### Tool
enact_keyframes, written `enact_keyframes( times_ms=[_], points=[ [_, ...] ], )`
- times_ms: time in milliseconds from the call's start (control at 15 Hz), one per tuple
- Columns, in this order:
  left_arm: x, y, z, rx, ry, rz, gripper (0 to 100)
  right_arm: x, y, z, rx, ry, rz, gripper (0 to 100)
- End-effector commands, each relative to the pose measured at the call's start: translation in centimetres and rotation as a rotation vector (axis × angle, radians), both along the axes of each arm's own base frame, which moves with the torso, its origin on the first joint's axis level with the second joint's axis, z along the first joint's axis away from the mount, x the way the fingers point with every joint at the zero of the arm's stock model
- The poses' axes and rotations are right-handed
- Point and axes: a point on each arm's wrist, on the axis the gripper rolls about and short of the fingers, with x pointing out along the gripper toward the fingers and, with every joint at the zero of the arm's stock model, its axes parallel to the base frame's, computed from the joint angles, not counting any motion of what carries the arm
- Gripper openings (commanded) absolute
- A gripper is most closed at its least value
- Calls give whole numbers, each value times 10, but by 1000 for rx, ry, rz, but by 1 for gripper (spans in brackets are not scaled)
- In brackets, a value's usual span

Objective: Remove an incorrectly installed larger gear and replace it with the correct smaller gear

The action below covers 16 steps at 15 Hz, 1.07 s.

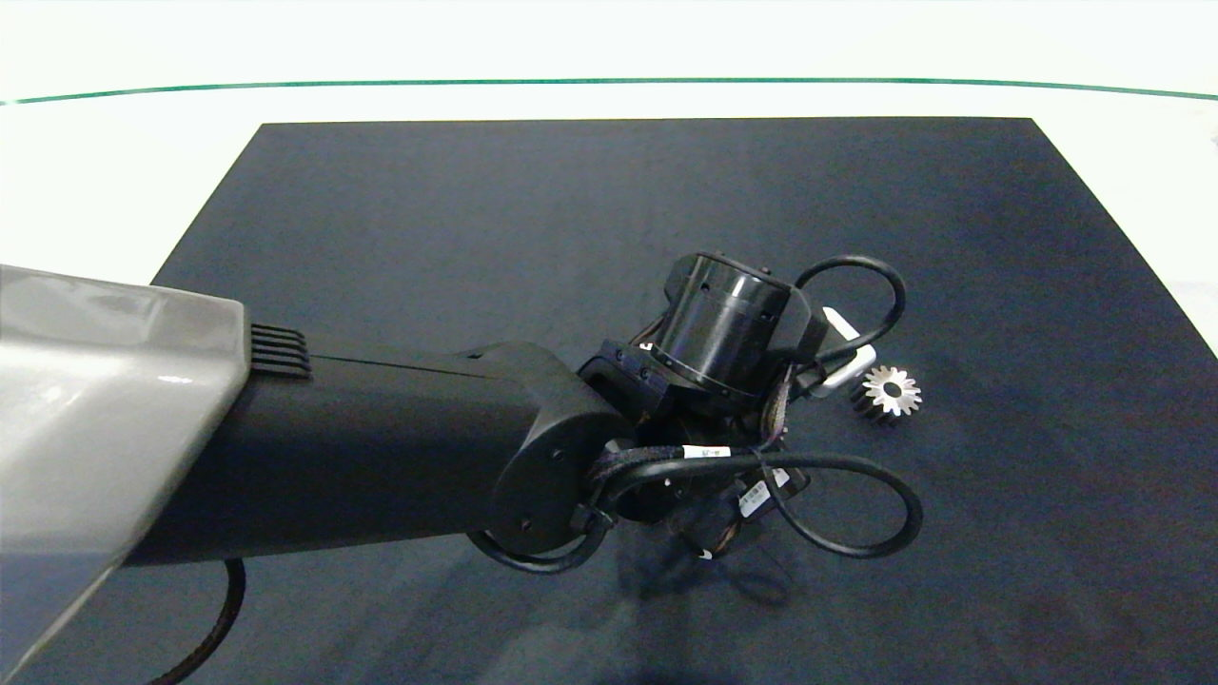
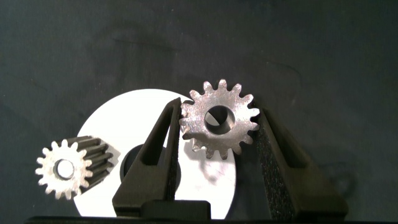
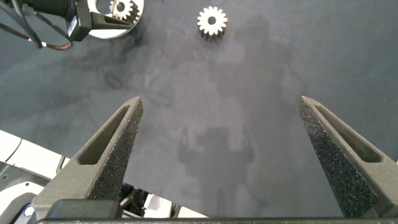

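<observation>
My left gripper (image 2: 219,109) is shut on the smaller gear (image 2: 219,120), an all-silver gear with blunt teeth. It holds the gear over a white round disc (image 2: 118,118). The disc's white edge and the dark mat show through the gear's bore. In the head view the left wrist hides this gripper and gear, and the disc too. The larger gear (image 1: 885,391), silver-topped with dark sides, lies on the black mat just right of the disc; the right wrist view shows the larger gear (image 3: 212,23) too. My right gripper (image 3: 221,102) hangs open over bare mat, out of the head view.
Another gear (image 2: 68,167) stands at the disc's edge, beside the left gripper's finger (image 2: 163,140). The black mat (image 1: 476,238) covers most of the white table. Cable loops (image 1: 856,533) hang from the left wrist, close to the mat.
</observation>
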Motion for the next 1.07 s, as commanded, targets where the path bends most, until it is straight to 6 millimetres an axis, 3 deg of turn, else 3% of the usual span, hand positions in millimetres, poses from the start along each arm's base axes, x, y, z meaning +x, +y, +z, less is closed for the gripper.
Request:
enact_keyframes(
  times_ms=[67,1067],
  points=[
    [9,3,-4,14,-1,17,22,0,0,-1,-2,6,3,100],
    [9,12,-4,35,-5,39,22,-1,0,-4,-1,10,13,100]
  ],
)
